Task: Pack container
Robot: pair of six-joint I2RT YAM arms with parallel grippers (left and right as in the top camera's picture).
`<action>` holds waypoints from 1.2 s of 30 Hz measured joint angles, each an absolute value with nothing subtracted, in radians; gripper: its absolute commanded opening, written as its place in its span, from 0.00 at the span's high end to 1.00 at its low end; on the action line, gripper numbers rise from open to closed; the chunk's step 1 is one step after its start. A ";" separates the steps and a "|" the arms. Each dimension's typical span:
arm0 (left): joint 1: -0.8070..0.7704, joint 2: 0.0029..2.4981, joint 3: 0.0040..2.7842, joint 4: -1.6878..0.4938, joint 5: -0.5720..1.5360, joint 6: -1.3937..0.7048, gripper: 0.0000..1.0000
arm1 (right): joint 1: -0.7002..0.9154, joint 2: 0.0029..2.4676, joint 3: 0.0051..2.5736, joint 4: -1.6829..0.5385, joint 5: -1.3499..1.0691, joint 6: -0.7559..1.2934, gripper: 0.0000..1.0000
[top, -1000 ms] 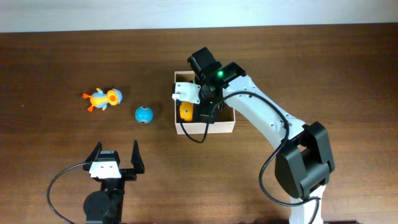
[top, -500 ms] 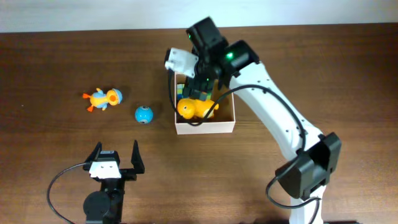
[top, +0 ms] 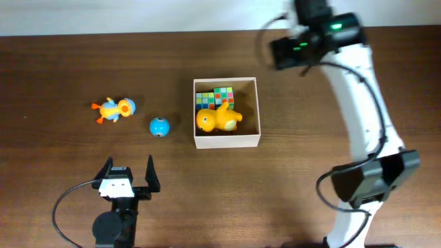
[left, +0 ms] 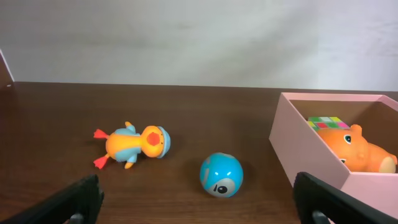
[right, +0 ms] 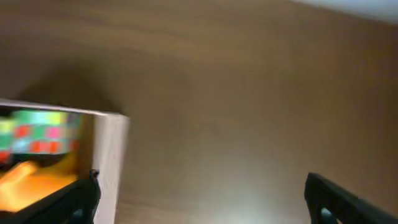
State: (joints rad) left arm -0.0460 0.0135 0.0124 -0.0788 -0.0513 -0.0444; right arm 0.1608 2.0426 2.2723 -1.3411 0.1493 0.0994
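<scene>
Right gripper [right: 200,198] now off the container [top: 227,142], beyond its far-right corner, jaws wide apart

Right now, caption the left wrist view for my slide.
Orange-and-blue toy duck and blue ball lie on the wooden table outside the white-walled container.

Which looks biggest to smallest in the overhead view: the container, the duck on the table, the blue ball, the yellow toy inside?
1. container, clearly the largest
2. yellow toy and duck: these look about alike, so I won't rank them apart
3. blue ball, the smallest
</scene>
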 measured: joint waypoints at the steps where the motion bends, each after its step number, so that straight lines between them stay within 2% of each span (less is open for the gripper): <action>1: -0.046 0.014 0.012 -0.079 -0.051 -0.044 0.01 | 0.130 2.043 2.272 -1.364 0.147 0.146 0.01; 8: -0.046 0.014 0.012 -0.079 -0.051 -0.044 0.01 | 0.014 2.043 2.272 -1.436 0.104 0.296 0.01; 36: -0.046 0.014 0.012 -0.079 -0.051 -0.044 0.01 | 0.011 2.043 2.272 -1.445 0.096 0.337 0.01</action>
